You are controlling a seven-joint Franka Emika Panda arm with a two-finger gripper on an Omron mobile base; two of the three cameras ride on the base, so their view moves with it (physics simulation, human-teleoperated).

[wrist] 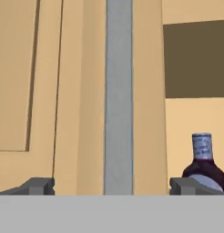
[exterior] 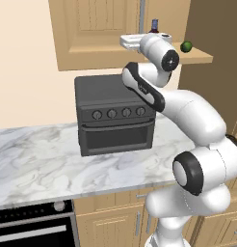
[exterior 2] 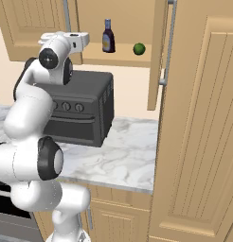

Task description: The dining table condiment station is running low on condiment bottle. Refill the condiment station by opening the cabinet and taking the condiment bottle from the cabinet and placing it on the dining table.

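On the open shelf of the cabinet, the condiment bottle upright, a small green fruit well apart to its right. Right door swung open, seen edge-on from the right base view; left door closed. From the left base view, bottle mostly hidden behind the wrist, just the blue neck poking above it, fruit in plain sight near the shelf end. From the hand view, close up on the closed door's grey bar handle, centred between the fingers, bottle low at the right edge, just behind the right fingertip. Fingers spread wide, gripping nothing. Arm folded upward over the dark toaster oven on the marble tabletop, elbow bent back, gripper level at shelf height, left of the bottle and apart from it.
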